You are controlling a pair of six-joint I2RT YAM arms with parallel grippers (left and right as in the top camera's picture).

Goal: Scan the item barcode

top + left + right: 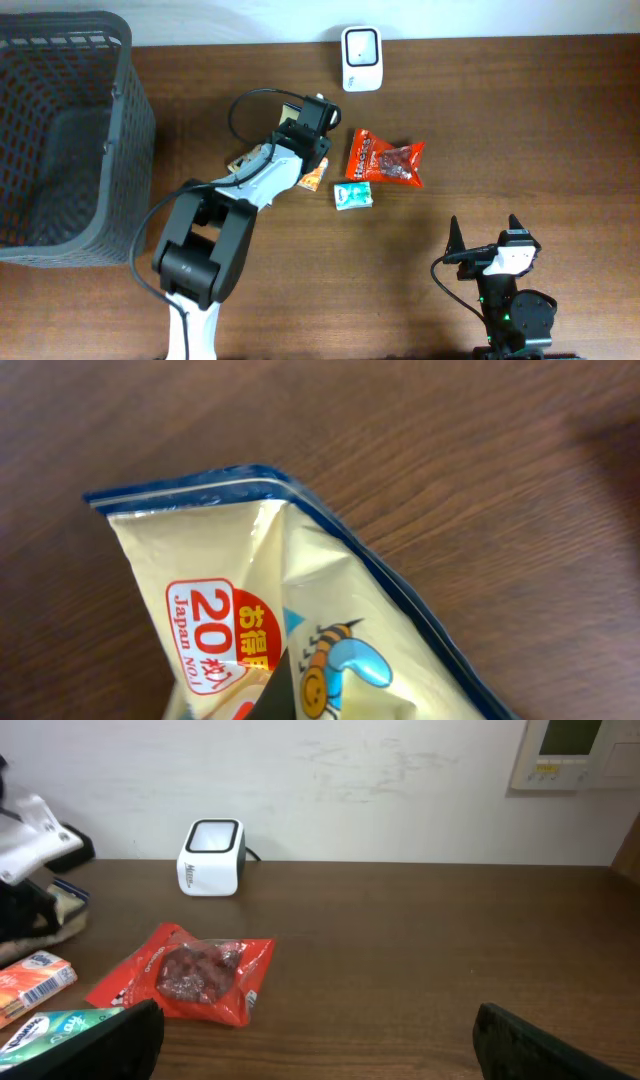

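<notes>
Right inside left claw (300, 122): cream pouch (322, 585)

Cream pouch (330, 600), blue-edged; red snack bag (384, 158); grey basket (140, 150)

One grey basket (60, 130) is sitting at the far left of the table (520, 120). One white scanner (361, 45) is standing at the far edge, near the middle. Four packets are showing in the middle of the table — one red packet (385, 160), one green packet (353, 195) lying just nearer than it, one orange packet (315, 179) lying left of the green one, and one cream packet (330, 610) with a blue edge, lying mostly hidden in the overhead view. Two arms are standing at the table: the left arm (265, 180) is reaching over the packets, and the right arm (510, 300) is sitting at the near right.
</notes>
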